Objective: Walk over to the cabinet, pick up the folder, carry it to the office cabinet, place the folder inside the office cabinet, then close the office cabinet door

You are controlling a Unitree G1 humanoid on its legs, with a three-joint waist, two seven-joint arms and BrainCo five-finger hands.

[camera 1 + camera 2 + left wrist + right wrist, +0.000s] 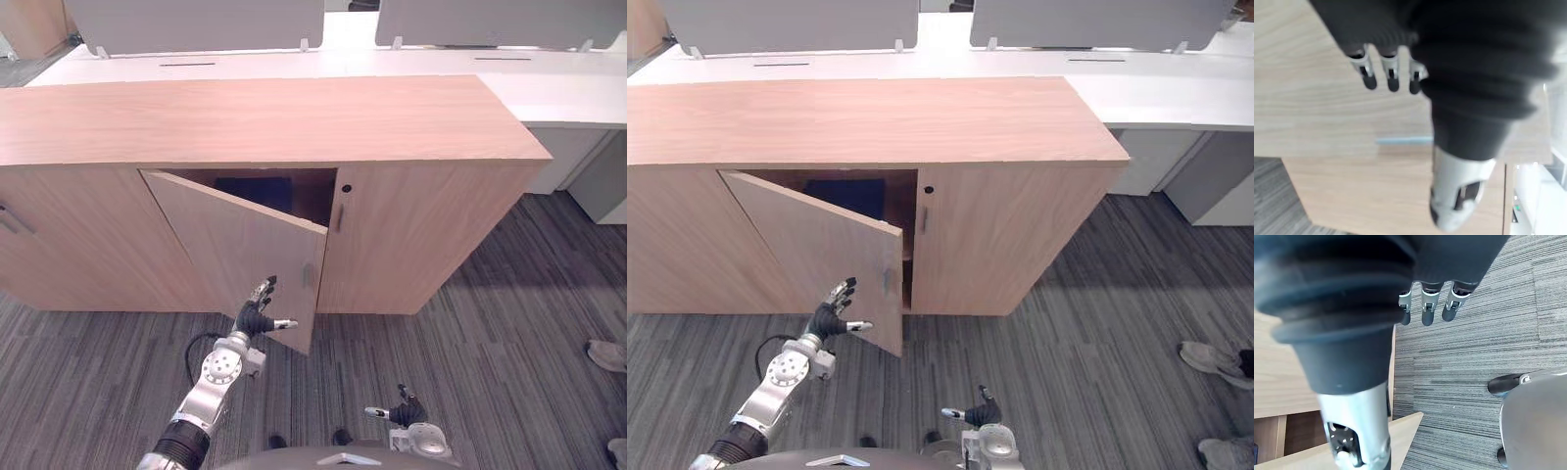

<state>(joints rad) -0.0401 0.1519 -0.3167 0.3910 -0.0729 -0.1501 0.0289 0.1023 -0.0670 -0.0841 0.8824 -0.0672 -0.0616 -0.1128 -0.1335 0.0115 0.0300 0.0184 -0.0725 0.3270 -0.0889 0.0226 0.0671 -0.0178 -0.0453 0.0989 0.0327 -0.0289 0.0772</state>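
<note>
The office cabinet point(265, 122) stands in front of me with its left door point(245, 255) swung partly open. A dark blue folder point(253, 188) lies inside in the shadow behind that door. My left hand point(257, 315) is raised at the door's outer face near its lower free corner, fingers point(1391, 73) straight and spread, holding nothing; I cannot tell whether they touch the wood. The door's slim handle point(1403, 140) lies just beyond the fingertips. My right hand point(404, 413) hangs low over the carpet, open and idle.
The cabinet's right door point(421, 235) is closed, with a keyhole point(346, 188) near its top corner. White desks with grey screens point(411, 59) stand behind the cabinet. A person's shoes point(1210, 357) rest on the carpet at the far right.
</note>
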